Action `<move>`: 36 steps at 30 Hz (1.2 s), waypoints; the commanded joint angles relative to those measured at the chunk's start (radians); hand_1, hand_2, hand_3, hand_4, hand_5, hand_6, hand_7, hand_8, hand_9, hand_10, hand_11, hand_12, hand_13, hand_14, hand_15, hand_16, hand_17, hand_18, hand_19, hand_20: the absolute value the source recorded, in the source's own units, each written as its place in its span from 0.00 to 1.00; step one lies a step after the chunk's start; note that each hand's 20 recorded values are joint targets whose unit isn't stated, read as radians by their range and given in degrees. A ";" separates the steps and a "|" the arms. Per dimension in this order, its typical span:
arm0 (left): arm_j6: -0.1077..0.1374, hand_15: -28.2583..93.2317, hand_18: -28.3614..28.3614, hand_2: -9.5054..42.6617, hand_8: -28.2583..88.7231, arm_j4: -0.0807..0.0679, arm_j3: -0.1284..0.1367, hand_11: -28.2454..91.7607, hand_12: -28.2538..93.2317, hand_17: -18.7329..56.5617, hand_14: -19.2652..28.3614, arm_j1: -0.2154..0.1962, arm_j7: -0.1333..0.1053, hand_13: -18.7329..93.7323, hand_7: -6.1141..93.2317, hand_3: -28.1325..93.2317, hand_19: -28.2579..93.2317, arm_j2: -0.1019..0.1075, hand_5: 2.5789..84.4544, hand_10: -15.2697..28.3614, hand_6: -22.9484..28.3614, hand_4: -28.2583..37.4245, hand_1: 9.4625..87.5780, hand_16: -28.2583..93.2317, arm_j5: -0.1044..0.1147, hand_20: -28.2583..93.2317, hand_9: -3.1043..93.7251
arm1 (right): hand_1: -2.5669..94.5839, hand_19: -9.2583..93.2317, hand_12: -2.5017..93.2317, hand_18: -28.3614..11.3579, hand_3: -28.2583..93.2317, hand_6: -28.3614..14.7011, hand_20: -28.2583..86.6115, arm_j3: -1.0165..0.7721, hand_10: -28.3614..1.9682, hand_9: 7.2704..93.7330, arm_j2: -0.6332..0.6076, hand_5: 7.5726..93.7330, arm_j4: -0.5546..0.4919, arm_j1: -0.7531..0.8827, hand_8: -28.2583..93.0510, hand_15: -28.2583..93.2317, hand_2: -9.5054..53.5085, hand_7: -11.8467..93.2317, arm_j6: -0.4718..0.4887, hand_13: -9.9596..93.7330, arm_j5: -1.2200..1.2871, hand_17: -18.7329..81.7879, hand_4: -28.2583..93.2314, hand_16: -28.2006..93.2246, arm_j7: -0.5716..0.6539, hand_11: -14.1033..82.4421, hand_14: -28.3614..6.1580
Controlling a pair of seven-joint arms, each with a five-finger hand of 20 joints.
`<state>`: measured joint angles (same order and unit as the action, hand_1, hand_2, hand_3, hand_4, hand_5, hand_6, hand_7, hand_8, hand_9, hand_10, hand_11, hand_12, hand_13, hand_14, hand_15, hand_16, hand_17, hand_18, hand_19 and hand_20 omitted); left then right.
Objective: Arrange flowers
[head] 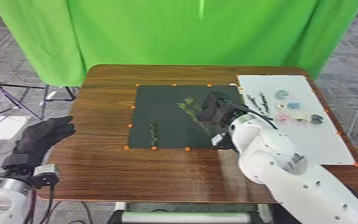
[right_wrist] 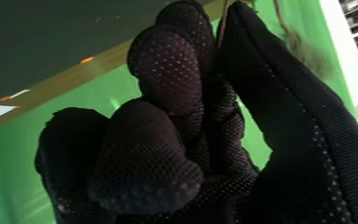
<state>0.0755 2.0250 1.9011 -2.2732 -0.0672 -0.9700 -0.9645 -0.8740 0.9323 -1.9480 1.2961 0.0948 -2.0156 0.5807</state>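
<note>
While right robot hand pinches stem, open wood borders mat.

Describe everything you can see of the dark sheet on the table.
The sheet is rectangular, matte like paper, and lies flat on the brown table, orange spots edging it. A slim green sprig lies at its left; a leafier one shows near its middle, beside the right hand, which hides some sheet.

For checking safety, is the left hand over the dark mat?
No, the left hand is by the left edge of the table.
</note>
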 commanded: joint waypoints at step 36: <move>-0.049 0.42 0.78 0.15 0.20 -0.008 0.004 0.42 0.36 0.28 0.80 0.001 0.015 0.48 0.19 0.75 0.34 0.002 0.54 0.67 0.55 0.15 0.20 0.27 -0.006 0.39 0.50 | 0.52 1.00 0.33 0.49 0.73 0.56 0.70 0.037 0.55 0.98 0.121 0.86 0.077 -0.008 0.41 0.77 0.06 0.42 0.015 1.00 0.074 0.93 0.17 0.45 0.027 0.60 0.73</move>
<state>0.0456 2.0219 1.9040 -2.2719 -0.0607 -0.9672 -0.9656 -0.8442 1.0415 -1.8904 1.2918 0.0998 -1.9159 0.5955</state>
